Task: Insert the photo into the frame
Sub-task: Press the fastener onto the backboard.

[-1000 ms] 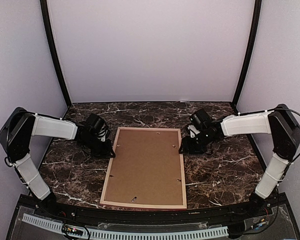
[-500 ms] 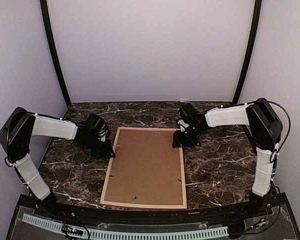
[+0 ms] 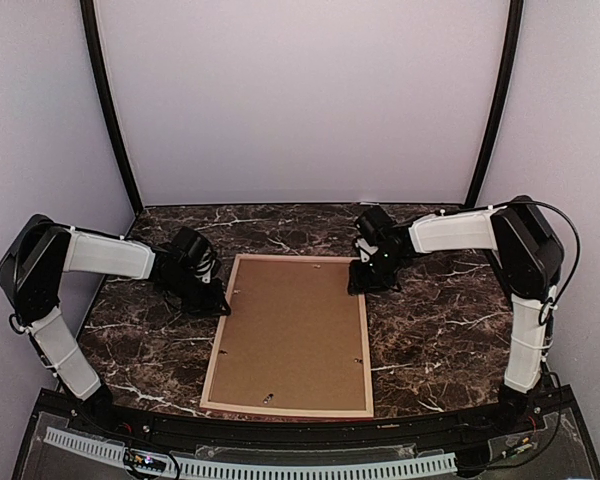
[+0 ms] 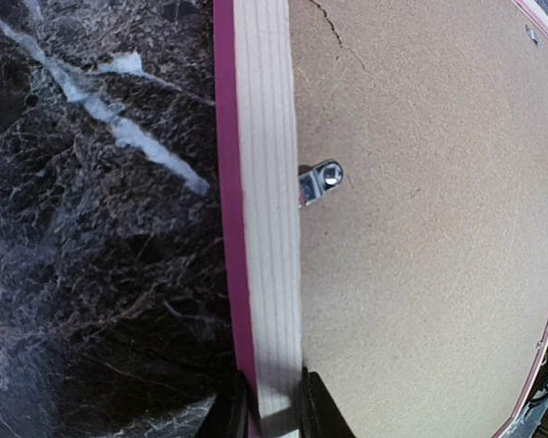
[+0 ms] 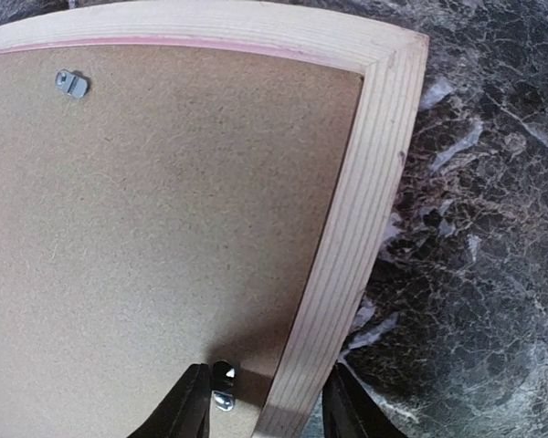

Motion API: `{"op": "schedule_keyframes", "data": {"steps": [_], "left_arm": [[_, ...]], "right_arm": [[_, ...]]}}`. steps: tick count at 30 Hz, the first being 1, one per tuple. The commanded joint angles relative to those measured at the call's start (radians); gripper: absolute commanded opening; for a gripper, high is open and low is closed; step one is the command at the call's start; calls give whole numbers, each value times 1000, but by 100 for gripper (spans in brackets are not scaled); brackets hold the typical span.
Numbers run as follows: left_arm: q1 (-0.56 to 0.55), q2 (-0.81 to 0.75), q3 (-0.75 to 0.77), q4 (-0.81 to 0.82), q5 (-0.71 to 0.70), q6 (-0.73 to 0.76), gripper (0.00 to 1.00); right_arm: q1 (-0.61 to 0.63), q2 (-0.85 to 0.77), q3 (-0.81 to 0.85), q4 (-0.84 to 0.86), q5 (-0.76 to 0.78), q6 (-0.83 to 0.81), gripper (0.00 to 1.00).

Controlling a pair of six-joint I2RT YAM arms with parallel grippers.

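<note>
The frame (image 3: pixel 280 408) lies face down on the marble table, filled by a brown backing board (image 3: pixel 295 330). The photo is hidden. My left gripper (image 3: pixel 223 306) is at the frame's left rail; in the left wrist view it (image 4: pixel 274 401) is shut on that pink-and-wood rail (image 4: pixel 267 182). My right gripper (image 3: pixel 358 287) is at the right rail near the far corner. In the right wrist view it (image 5: pixel 267 392) is open and straddles the rail (image 5: pixel 365 182). One finger (image 5: pixel 187 406) is over the board beside a metal clip (image 5: pixel 222 383); the other (image 5: pixel 347 406) is outside, with gaps on both sides.
Small metal turn clips hold the board in, one by the left rail (image 4: pixel 321 181) and one near the far edge (image 5: pixel 71 84). Dark veined marble (image 3: pixel 440 330) surrounds the frame. Black posts and pale walls close in the back and sides.
My right arm has swung left and back to the frame's far right corner, its jaws now astride the rail and slightly narrower. My left gripper and the frame have not moved.
</note>
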Motion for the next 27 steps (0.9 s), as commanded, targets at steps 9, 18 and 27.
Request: {"op": "schedule_keyframes", "data": {"steps": [9,18,27], "left_arm": [[-10,23,-5,-22,44,11,7],[-10,23,-3,-22,44,8,7],[-11,21,-5,-19,44,5,7]], "right_arm": [[-17,11,17,1,-21,22,28],[-42,2,-28,44,-100,37,23],[-46,6,-26,23,-149,-7,19]]}}
